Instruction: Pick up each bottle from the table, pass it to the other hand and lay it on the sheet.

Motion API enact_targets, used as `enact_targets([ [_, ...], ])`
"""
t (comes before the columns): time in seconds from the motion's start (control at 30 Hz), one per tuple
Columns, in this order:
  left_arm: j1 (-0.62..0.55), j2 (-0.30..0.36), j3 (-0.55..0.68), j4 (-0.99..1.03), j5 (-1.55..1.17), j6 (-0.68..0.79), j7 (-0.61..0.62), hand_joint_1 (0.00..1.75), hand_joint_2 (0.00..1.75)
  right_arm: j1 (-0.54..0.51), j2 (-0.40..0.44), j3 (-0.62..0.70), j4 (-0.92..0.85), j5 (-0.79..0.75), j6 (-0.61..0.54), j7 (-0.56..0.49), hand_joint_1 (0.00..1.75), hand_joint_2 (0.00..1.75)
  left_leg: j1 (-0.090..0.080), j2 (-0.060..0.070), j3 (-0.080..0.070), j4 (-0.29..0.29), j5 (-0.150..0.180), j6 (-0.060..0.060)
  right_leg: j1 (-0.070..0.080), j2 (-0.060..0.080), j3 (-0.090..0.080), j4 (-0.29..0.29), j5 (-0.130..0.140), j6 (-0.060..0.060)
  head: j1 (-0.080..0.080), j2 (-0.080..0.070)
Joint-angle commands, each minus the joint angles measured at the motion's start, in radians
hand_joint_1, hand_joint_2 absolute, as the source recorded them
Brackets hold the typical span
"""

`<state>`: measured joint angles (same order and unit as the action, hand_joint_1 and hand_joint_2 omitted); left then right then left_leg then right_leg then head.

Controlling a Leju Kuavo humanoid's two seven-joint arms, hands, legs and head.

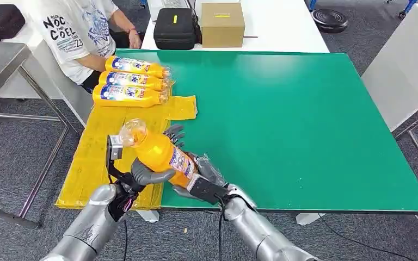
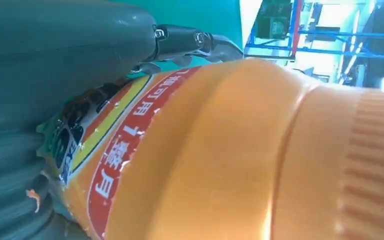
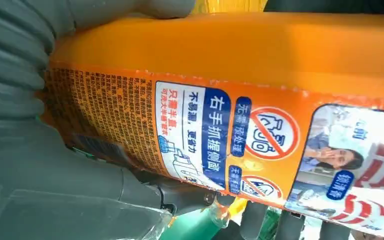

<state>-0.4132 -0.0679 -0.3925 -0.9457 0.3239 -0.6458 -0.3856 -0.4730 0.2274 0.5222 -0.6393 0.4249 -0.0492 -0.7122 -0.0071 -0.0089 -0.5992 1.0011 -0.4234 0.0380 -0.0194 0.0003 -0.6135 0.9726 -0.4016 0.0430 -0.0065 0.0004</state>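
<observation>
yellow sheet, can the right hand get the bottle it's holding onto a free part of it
Probably yes: the right hand holds the orange bottle right beside the yellow sheet, whose near part lies bare.

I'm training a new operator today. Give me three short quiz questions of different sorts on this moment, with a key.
1. How many bottles lie on the yellow sheet?
2. True or false: the held bottle rests on the green table.
3. Which hands touch the held bottle? A left hand alone, B right hand alone, C both.
Key: 1 three; 2 false, it is in the air over the table's near edge; 3 C.
</observation>
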Motion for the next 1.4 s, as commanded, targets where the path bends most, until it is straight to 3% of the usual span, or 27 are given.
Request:
enact_targets([
  [0.03,-0.054,0.007,-0.041,-0.014,0.005,-0.001,-0.005,0.0,1.75,-0.03,-0.002,0.004,0.103,0.011,0.015,0.014,1.75,1.75,0.002,-0.002,0.002,0.001,-0.001,-0.002,0.002,-0.002,0.003,0.0,-0.002,-0.002,0.0,0.0],
  [0.4,-0.05,0.014,-0.051,-0.027,0.006,-0.005,-0.03,0.03,1.75,-0.04,0.005,0.007,0.124,0.015,0.029,0.014,1.75,1.75,0.002,-0.002,0.003,0.001,-0.002,-0.002,0.002,-0.003,0.004,0.0,-0.002,-0.002,0.0,0.0],
  [0.47,-0.048,0.015,-0.051,-0.038,-0.001,0.001,-0.061,1.69,1.75,-0.042,0.005,0.006,0.128,0.015,0.029,0.014,1.75,1.75,0.001,-0.002,0.001,0.0,-0.001,-0.001,0.001,-0.002,0.002,0.0,-0.001,-0.001,0.0,0.0],
  [1.37,-0.028,0.031,-0.054,-0.096,-0.041,0.014,-0.112,1.75,1.75,-0.057,0.01,0.009,0.15,0.012,0.043,0.014,1.75,1.75,0.002,-0.003,0.002,0.001,-0.001,-0.002,0.002,-0.003,0.003,0.0,-0.002,-0.002,0.0,0.0],
  [1.4,-0.03,0.031,-0.053,-0.094,-0.048,0.016,-0.111,1.75,1.75,-0.06,0.014,0.005,0.163,0.014,0.032,0.014,1.55,1.75,0.003,-0.003,0.003,0.002,-0.003,-0.003,0.003,-0.004,0.005,0.0,-0.003,-0.002,0.0,0.0],
])
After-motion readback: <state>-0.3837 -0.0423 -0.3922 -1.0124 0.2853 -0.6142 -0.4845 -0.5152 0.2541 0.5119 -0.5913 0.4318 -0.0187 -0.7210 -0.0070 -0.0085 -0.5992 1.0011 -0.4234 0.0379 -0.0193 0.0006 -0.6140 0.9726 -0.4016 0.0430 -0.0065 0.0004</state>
